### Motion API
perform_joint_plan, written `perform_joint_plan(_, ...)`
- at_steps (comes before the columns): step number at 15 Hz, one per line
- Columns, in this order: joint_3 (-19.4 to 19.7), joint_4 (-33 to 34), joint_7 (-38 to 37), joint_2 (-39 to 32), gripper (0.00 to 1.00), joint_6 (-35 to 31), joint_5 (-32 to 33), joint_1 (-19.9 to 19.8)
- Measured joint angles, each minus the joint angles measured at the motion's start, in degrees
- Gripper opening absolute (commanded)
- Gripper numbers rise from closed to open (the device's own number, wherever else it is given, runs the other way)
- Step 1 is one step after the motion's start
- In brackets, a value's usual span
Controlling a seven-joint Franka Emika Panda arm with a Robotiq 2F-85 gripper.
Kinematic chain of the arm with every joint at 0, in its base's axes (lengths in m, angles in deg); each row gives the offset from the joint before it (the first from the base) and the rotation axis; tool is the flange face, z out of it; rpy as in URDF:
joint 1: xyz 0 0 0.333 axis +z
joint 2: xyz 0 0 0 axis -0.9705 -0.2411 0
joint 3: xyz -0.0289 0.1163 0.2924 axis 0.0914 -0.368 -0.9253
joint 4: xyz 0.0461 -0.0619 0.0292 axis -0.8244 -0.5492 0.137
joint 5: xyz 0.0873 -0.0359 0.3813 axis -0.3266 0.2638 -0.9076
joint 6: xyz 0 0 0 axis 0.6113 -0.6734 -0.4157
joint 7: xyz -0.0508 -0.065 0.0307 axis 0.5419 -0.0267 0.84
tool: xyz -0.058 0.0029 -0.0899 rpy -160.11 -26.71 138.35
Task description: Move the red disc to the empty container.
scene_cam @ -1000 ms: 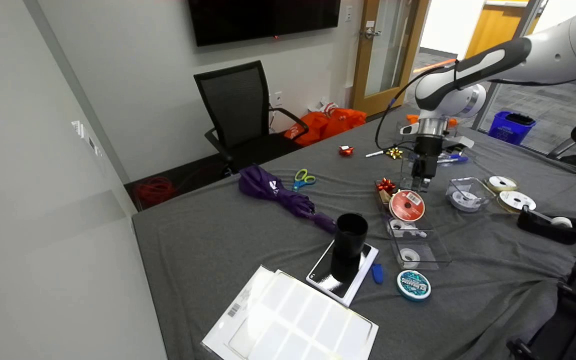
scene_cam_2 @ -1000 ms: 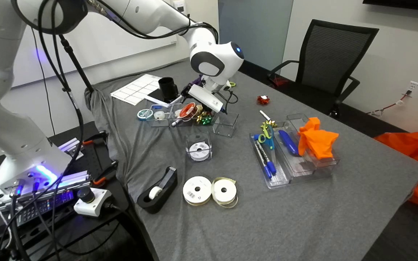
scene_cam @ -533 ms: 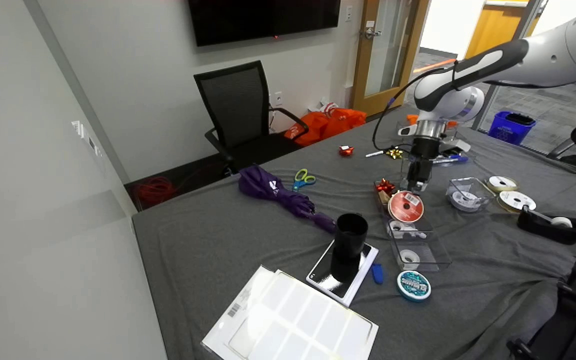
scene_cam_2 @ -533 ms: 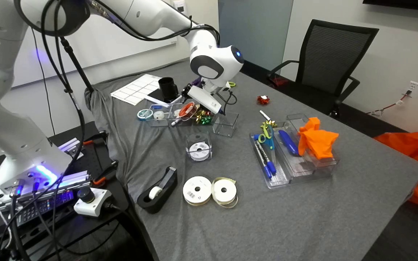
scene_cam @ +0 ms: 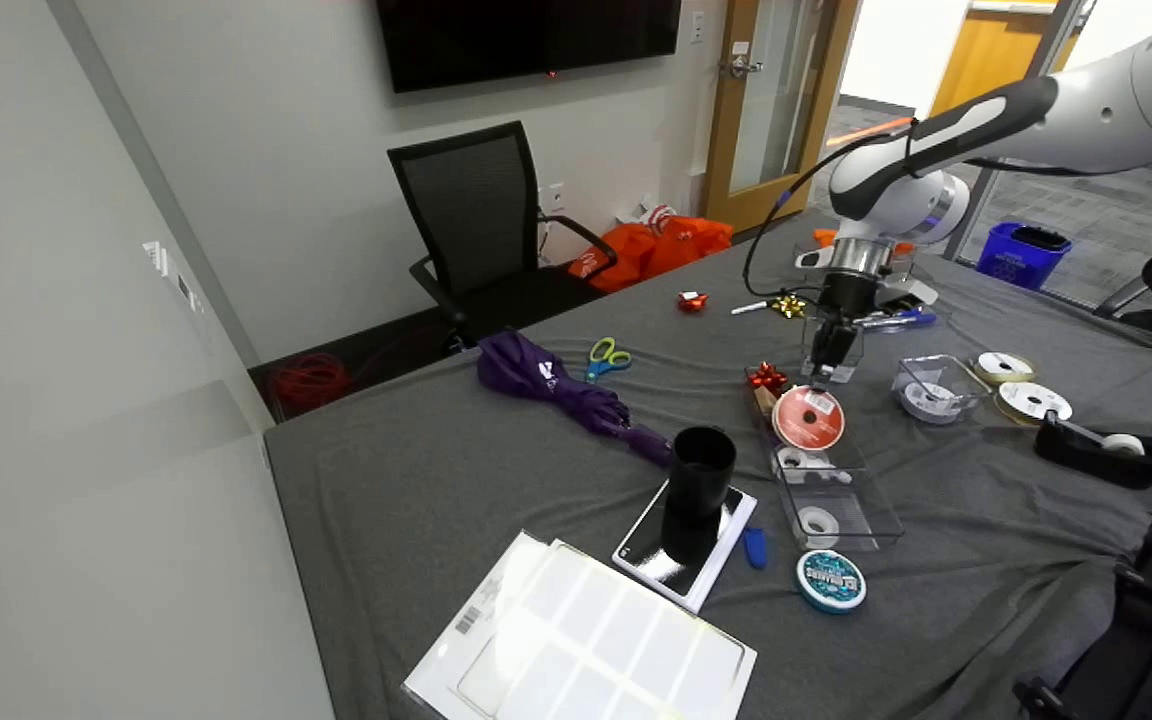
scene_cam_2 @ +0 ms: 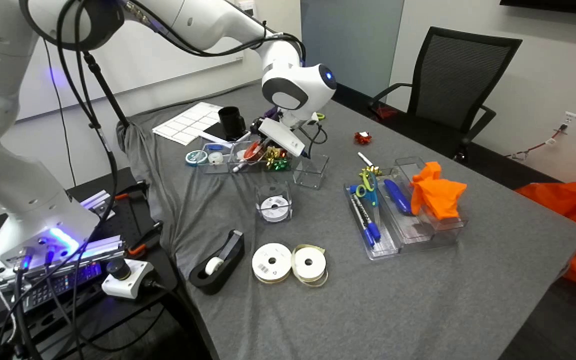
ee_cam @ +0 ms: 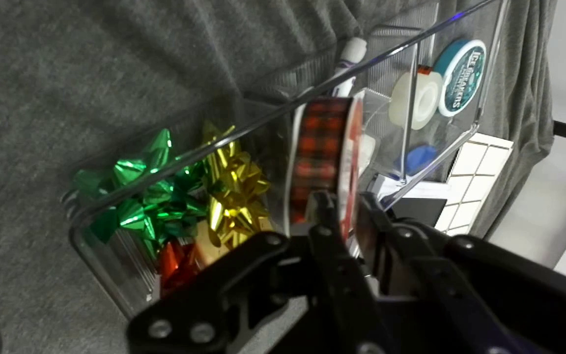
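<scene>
The red disc is a ribbon spool with a red label face and plaid ribbon round its rim. It stands tilted in the long clear organizer. In the wrist view my gripper has its fingers close together at the edge of the disc, one on either side of its red-faced flange. They appear shut on that flange. In an exterior view the gripper meets the disc's upper edge. The empty container, a small clear box, stands beside the organizer's end.
Green and gold bows lie beside the disc in the organizer. A teal mint tin stands against its far end. Another clear box holds a white spool. A tape dispenser and a black mug also stand on the table.
My gripper has tilted towards the disc, and its jaws have come together at the disc's edge. The disc, organizer and mint tin have shifted slightly, away from the empty container.
</scene>
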Motion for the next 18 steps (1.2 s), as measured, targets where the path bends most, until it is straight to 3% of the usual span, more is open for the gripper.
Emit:
perform_joint_plan(12,0.0,0.1,0.0,-0.3,0.0,0.0,0.0,-0.1)
perform_joint_plan(18,-0.4,-0.8,0.0,4.1,0.0,3.7,-0.8,-0.2)
